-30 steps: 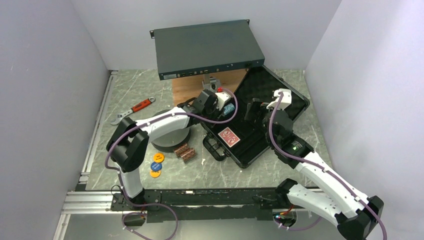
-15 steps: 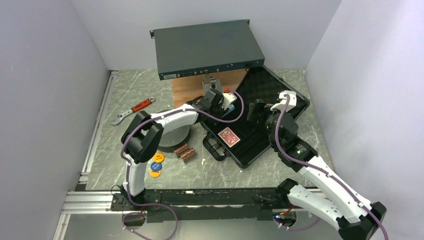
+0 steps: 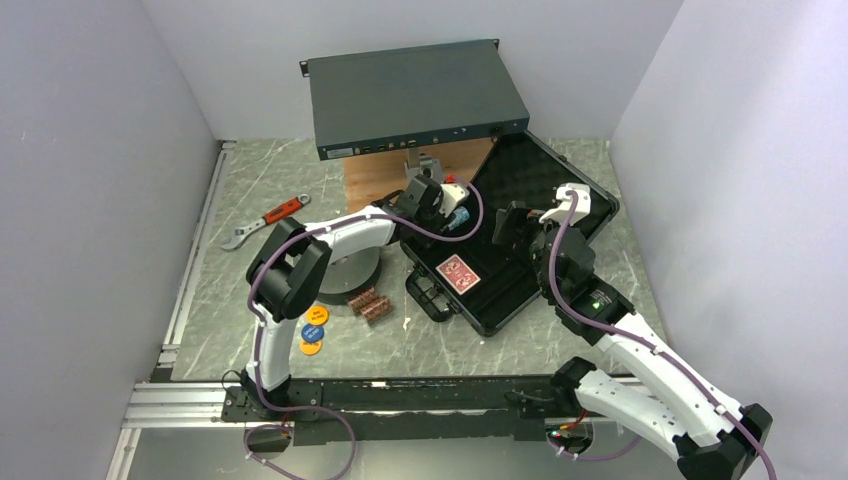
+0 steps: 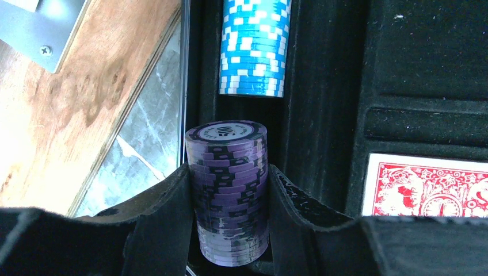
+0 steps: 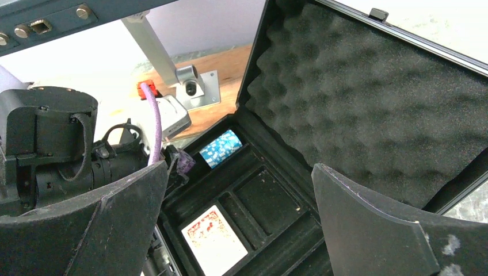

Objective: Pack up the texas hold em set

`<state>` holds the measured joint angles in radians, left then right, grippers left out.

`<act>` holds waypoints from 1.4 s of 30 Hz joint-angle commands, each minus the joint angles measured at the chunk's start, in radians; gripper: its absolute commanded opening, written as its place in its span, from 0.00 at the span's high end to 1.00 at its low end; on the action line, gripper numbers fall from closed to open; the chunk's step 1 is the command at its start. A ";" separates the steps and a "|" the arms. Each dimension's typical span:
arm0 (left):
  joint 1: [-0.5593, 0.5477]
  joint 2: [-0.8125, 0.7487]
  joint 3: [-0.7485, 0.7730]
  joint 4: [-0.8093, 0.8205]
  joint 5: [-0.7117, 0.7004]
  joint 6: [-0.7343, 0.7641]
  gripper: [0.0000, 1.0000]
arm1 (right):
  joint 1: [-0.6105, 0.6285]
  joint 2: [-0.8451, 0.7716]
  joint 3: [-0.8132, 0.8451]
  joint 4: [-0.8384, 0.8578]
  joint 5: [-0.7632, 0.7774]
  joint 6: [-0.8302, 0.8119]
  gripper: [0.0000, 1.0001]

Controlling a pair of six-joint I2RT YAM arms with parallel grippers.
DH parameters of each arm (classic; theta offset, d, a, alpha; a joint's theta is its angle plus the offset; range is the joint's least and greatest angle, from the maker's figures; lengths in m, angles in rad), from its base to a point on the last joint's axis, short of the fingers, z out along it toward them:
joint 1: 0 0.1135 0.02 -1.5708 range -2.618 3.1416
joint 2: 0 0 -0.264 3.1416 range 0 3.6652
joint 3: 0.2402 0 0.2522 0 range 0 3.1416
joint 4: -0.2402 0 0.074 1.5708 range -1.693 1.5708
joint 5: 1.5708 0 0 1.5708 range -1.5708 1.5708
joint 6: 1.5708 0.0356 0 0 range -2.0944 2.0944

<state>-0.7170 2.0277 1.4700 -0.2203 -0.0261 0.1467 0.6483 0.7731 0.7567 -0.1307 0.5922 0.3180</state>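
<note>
My left pincer (image 4: pixel 229 192), half-closed on the purple chip stack (image 4: pixel 231 167), hung over the left slot of the case (image 4: pixel 328 86), nearer than the blue stack (image 4: pixel 253 46); next, I judged: lower, release.

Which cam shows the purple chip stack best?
Left wrist: the purple stack fills the centre, clamped in the left gripper, in line with the blue stack in the case. Right wrist shows only a purple sliver beside that gripper. Top view: too small to make out.
</note>
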 commanded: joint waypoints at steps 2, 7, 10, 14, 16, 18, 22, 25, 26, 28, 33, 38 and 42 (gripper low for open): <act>0.016 0.001 0.015 0.118 0.038 0.027 1.00 | -0.004 0.000 -0.003 0.057 -0.022 0.000 0.00; 0.019 0.010 0.026 0.124 0.069 0.022 1.00 | -0.004 0.004 -0.005 0.060 -0.026 0.000 0.00; 0.018 0.012 0.024 0.124 0.071 0.025 0.98 | -0.004 0.006 -0.007 0.063 -0.029 0.001 0.00; 0.020 0.007 0.004 0.134 0.071 0.028 0.92 | -0.004 0.006 -0.008 0.064 -0.030 0.000 0.00; 0.019 0.008 -0.002 0.138 0.072 0.027 0.87 | -0.004 0.006 -0.008 0.064 -0.033 0.000 0.00; 0.020 0.014 0.001 0.136 0.069 0.023 0.81 | -0.004 0.005 -0.008 0.063 -0.034 0.000 0.00; 0.019 0.019 0.005 0.136 0.069 0.012 0.70 | -0.004 0.002 -0.008 0.060 -0.033 -0.001 0.00; 0.020 0.010 -0.005 0.143 0.064 0.006 0.58 | -0.004 0.000 -0.008 0.057 -0.032 -0.002 0.00; 0.019 0.005 -0.008 0.145 0.057 0.004 0.56 | -0.004 0.001 -0.009 0.058 -0.032 -0.002 0.00; 0.020 -0.005 -0.014 0.146 0.041 0.002 0.51 | -0.004 0.000 -0.011 0.060 -0.034 -0.002 0.00; 0.019 -0.031 -0.034 0.145 0.029 -0.006 0.32 | -0.004 0.000 -0.011 0.060 -0.037 -0.002 0.00; 0.019 -0.059 -0.052 0.152 0.029 -0.011 0.00 | -0.004 -0.003 -0.011 0.060 -0.040 -0.002 0.00; 0.018 -0.095 -0.056 0.138 0.029 -0.019 0.00 | -0.004 -0.003 -0.011 0.058 -0.038 -0.003 0.00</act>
<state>-0.7162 2.0274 1.4223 -0.1127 0.0380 0.1333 0.6483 0.7818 0.7448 -0.1184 0.5659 0.3180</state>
